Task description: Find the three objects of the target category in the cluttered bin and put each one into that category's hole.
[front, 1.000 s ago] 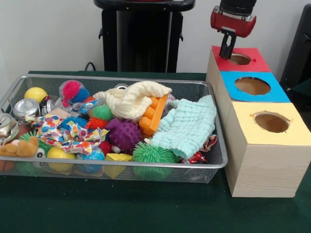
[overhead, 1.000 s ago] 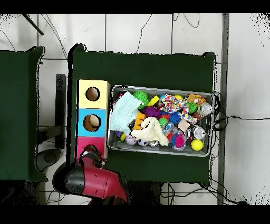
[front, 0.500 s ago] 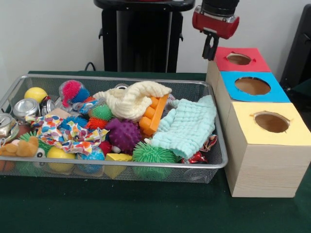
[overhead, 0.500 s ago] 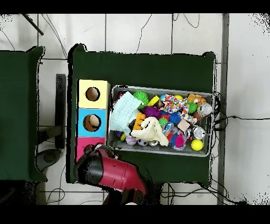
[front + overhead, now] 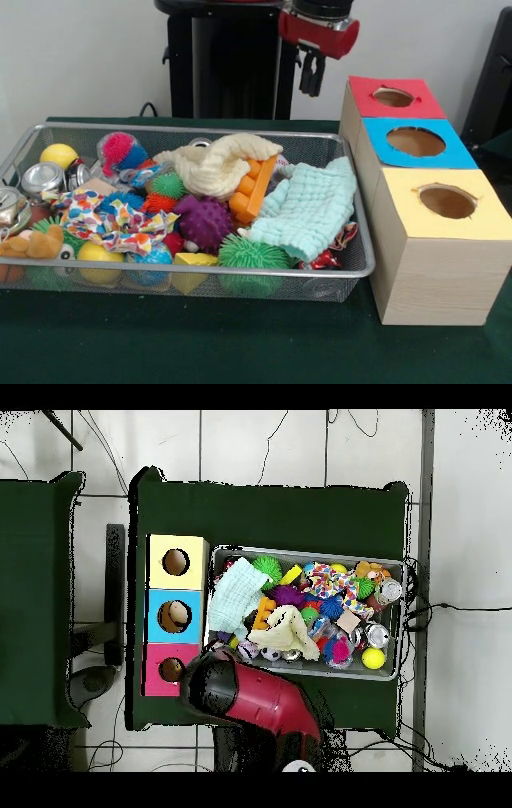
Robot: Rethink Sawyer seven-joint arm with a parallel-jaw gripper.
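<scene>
The end effector (image 5: 310,80) is hanging high between the red-topped box (image 5: 394,98) and the wire mesh bin (image 5: 320,148), its fingers close together and nothing visible between them, probably on its way to pick again. Which category is the target is unclear. The bin is heaped: a mint knitted cloth (image 5: 308,210) and a cream cloth (image 5: 218,164) are lying on either side of an orange block (image 5: 252,190), hiding whatever sits underneath. The blue hole (image 5: 174,616) is showing something pale inside.
</scene>
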